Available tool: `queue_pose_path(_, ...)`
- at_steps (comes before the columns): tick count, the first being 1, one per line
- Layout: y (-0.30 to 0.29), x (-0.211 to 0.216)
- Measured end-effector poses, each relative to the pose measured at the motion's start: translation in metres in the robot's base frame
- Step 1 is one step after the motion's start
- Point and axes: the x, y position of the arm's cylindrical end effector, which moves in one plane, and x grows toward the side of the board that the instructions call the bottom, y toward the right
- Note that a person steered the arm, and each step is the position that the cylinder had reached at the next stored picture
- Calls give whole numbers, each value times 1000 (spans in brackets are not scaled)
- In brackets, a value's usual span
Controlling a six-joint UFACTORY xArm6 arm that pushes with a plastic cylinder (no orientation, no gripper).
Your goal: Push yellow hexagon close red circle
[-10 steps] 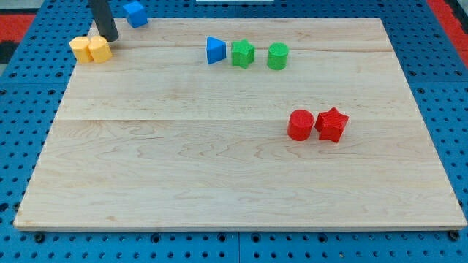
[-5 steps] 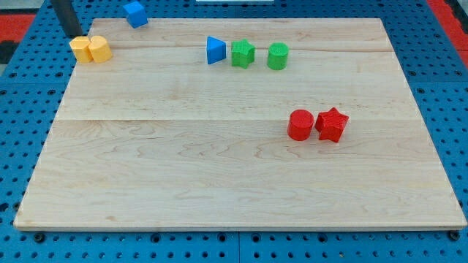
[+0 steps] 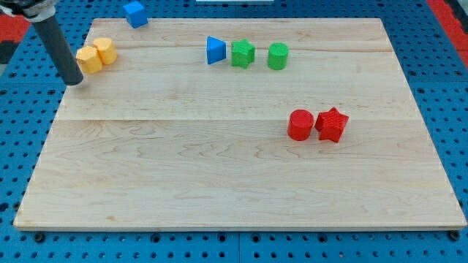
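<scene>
Tip of dark rod bare, grasping nothing, planted at board's far-left edge, just left of yellow hexagon block. Small yellow heart block touching hexagon's right. Red circle block far right and nearer. Push heads rightward, nearward.

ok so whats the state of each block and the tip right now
my tip: on the board's left edge, just left of the yellow pair
orange-yellow hexagon block: touching the yellow heart
yellow heart block: upright
red circle block: touching the red star
red star block: upright
blue cube: at the top edge
blue triangle, green star, green cylinder: in a row, apart
</scene>
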Motion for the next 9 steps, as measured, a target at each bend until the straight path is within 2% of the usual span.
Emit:
queue_pose_path(1,-16,-2)
queue_pose_path(2,-3,-33)
queue_pose_path(3,-18,-71)
queue_pose_path(4,-16,-85)
queue_pose_path(5,32,-48)
queue_pose_path(6,87,23)
queue_pose_path(8,-19,-15)
queue_pose_path(9,37,-23)
